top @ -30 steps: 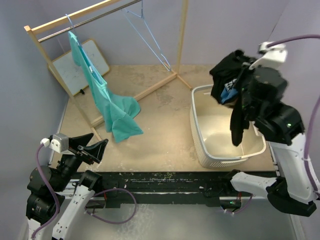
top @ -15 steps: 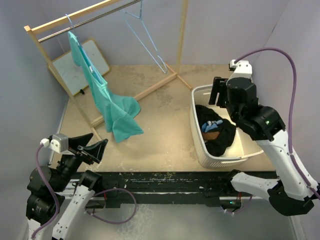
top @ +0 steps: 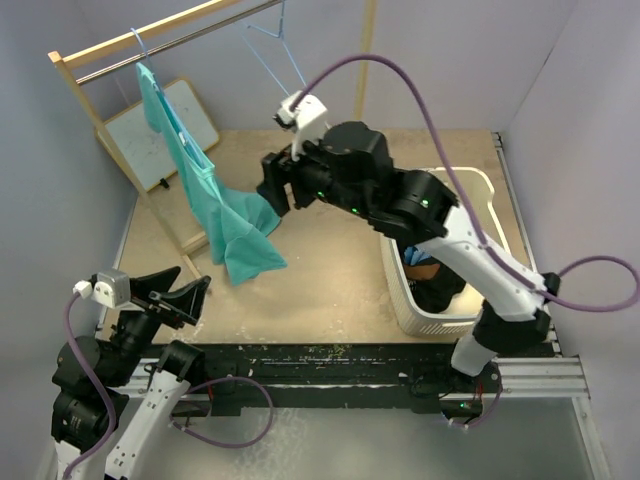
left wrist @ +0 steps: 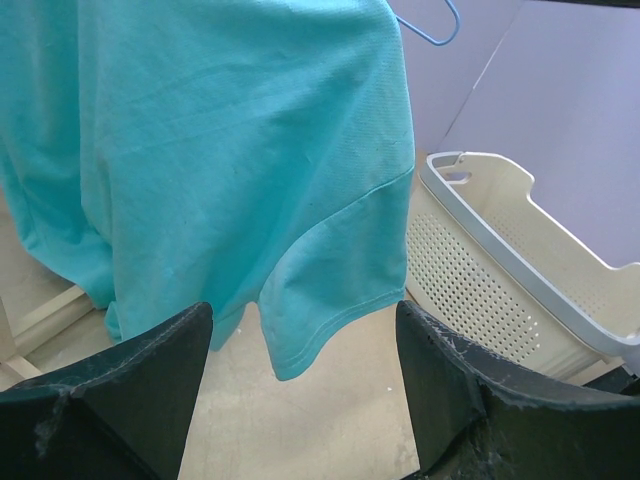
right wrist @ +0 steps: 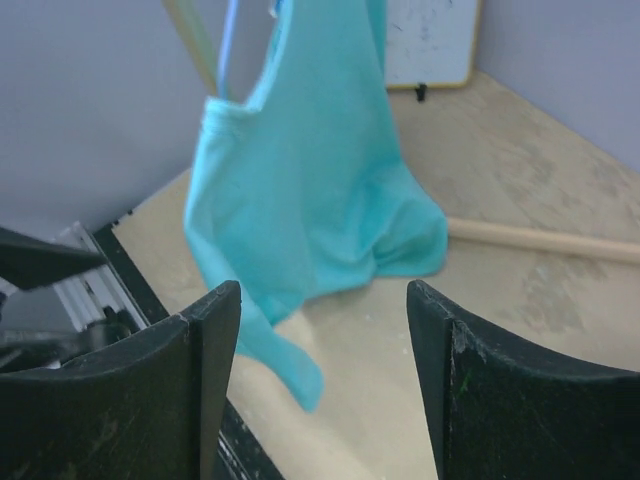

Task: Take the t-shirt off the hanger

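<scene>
Teal short-sleeved t-shirt [top: 203, 185]: hangs from a light-blue wire hanger [top: 137, 44] hooked on the metal rail [top: 185, 38] of a wooden garment rack [top: 108, 148] at the far left of the table [top: 330, 265]. Its lower part hangs loosely above the tabletop. The shirt is on the hanger.

Right arm: stretched from its base at the near right diagonally across the table, forearm passing over a white perforated plastic basket [top: 398, 295]. The right gripper [top: 270, 188] points at the shirt's lower half. Its 2 fingers stand wide apart with nothing between them; the wrist view shows the cloth ahead of the fingertips, not within them.

Left arm: folded low at the near left corner. The left gripper [top: 198, 277] faces the shirt, jaws spread and empty, with the shirt's hem visible beyond the fingers.

Other items: a dark garment [top: 440, 292] lies inside the basket. 1 bare blue wire hanger [top: 285, 58] hangs further along the rail. A small whiteboard [top: 160, 135] leans against the left wall behind the rack
</scene>
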You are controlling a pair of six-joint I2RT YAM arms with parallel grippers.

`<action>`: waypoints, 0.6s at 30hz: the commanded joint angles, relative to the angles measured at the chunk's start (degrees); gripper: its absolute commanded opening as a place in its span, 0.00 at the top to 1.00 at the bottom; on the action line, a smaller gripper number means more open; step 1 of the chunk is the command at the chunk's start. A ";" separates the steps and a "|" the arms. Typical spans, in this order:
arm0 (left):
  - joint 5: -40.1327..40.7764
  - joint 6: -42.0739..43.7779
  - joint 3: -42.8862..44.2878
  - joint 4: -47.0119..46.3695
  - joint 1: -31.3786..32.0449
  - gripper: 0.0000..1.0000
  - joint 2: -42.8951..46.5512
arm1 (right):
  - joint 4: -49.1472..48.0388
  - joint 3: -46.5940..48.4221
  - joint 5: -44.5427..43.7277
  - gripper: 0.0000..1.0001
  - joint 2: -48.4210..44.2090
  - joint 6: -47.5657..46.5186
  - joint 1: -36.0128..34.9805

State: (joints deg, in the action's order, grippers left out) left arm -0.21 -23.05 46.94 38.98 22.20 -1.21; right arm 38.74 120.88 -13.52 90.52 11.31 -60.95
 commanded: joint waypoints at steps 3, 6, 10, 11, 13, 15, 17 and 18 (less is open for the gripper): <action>1.02 -0.82 0.60 -0.58 -0.14 0.23 0.35 | -6.10 17.98 4.23 0.35 11.40 -5.22 -0.55; 1.04 -0.84 0.61 -0.55 -0.22 0.23 0.38 | -7.83 25.22 5.03 0.34 17.22 -6.34 -0.54; 1.17 -0.85 0.57 -0.57 -0.22 0.23 0.56 | -12.99 25.65 5.79 0.35 19.93 -6.48 -0.49; 1.17 -0.86 0.61 -0.55 -0.18 0.23 0.55 | -14.02 25.33 6.39 0.36 20.16 -6.36 -0.45; 1.17 -0.86 0.61 -0.57 -0.22 0.23 0.53 | -15.56 25.04 7.82 0.38 20.82 -5.51 -0.48; 1.09 -0.81 0.59 -0.53 -0.22 0.23 0.51 | -16.07 25.21 9.20 0.41 21.89 -4.30 -0.49; 1.04 -0.86 0.61 -0.57 -0.18 0.23 0.51 | -15.76 26.41 9.88 0.43 23.58 -3.50 -0.52; 1.00 -0.85 0.56 -0.50 -0.22 0.23 0.53 | -15.79 26.96 10.05 0.45 24.33 -3.29 -0.45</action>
State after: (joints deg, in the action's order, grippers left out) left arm 0.47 -23.38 46.94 39.11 22.15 -1.10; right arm 27.22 144.49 -6.22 113.30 6.79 -61.39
